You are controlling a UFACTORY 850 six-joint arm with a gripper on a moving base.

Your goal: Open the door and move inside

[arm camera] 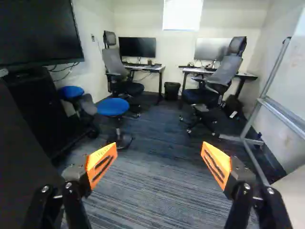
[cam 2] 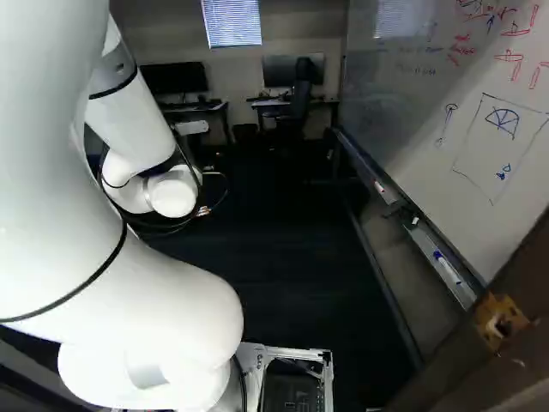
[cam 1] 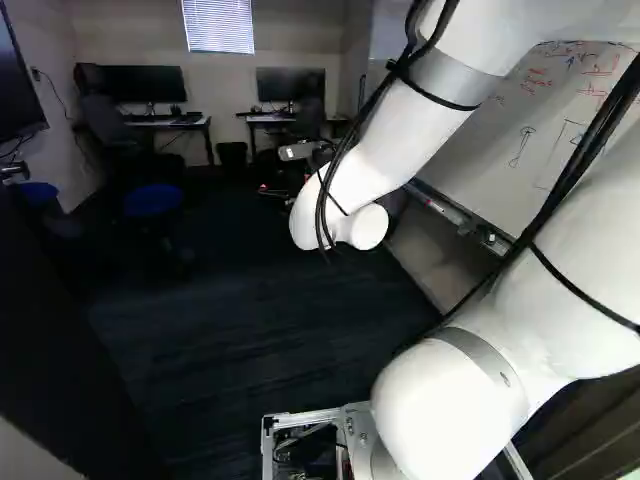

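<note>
In the wrist view my gripper (arm camera: 158, 160) stands open, its orange pads wide apart with only carpet and room between and beyond them. The arm and dark background keep me from making it out in the base views. A dark upright panel (cam 1: 50, 300) runs along the left of the left base view, and one shows beside the gripper in the wrist view (arm camera: 21, 157); I cannot tell whether it is the door. Brown door framing with a brass-coloured metal plate (cam 2: 500, 321) stands close at the right of the right base view. No door handle is visible.
Carpeted floor (arm camera: 157, 186) stretches ahead to two desks with monitors and office chairs (arm camera: 217, 78). Blue stools (arm camera: 113, 107) stand beside a dark cabinet under a wall screen (arm camera: 40, 31). A whiteboard (cam 2: 463, 112) with a marker tray lines the right side; its metal stand (arm camera: 259, 105) reaches the floor.
</note>
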